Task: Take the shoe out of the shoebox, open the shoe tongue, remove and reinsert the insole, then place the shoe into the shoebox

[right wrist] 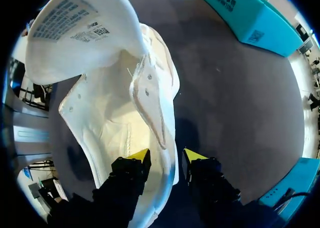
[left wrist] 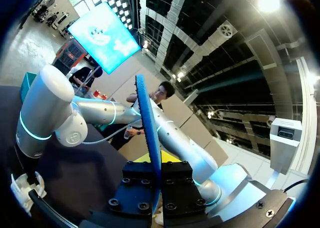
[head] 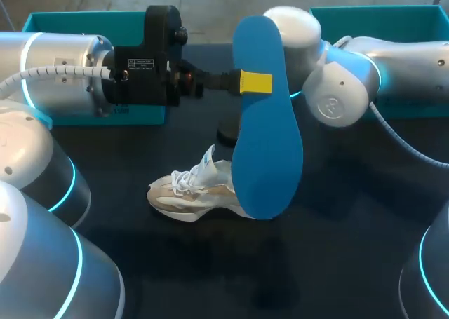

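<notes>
insole (head: 266,137) upright, left claw (head: 256,83); right claw (right wrist: 166,158) still open around shoe's side

I can't read any of the print. The shoe tongue (right wrist: 75,22) carries rows of fine print and a square code, both too small to read. The teal shoebox (right wrist: 250,20) wall has dark print that is illegible. At ten o'clock from the head camera, a white label (head: 142,63) sits on my left arm's wrist block and is unreadable.
</notes>
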Controlling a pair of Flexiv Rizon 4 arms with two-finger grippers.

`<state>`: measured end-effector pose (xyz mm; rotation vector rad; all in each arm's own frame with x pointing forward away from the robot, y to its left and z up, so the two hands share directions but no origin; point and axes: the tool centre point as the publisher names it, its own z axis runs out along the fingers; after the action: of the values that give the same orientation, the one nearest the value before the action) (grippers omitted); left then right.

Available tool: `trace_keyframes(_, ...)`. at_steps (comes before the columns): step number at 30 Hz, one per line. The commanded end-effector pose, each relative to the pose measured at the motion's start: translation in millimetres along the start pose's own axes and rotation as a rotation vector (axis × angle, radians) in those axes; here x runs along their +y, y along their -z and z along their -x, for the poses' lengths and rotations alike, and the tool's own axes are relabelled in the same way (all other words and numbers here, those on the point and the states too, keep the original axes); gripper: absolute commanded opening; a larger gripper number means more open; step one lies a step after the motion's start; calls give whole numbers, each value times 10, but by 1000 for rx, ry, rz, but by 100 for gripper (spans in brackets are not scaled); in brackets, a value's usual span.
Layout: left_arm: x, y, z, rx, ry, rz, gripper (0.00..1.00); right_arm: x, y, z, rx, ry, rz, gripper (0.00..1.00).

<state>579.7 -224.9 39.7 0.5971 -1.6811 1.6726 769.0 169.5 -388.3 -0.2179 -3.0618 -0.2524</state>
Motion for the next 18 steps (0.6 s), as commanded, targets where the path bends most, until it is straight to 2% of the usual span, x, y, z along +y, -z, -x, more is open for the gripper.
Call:
trace_keyframes(1, 15, -4, 3, 1, 0, -2, 0, -12, -71, 3, 10, 1, 11, 0)
trace_keyframes(6, 15, -4, 3, 1, 0, -2, 0, -29, -39, -14, 23, -35, 10, 0)
trace_keyframes(10, 15, -4, 3, 1, 0, -2, 0, -37, 46, -57, 63, -134, 36, 0)
trace_keyframes(12, 15, -4, 3, 1, 0, -2, 0, -33, 88, -73, 82, -170, 24, 0)
trace_keyframes(16, 15, -4, 3, 1, 0, -2, 0, -53, 190, -130, 119, -354, 37, 0)
trace_keyframes(18, 15, -4, 3, 1, 0, -2, 0, -79, 217, -168, 112, -429, 86, 0)
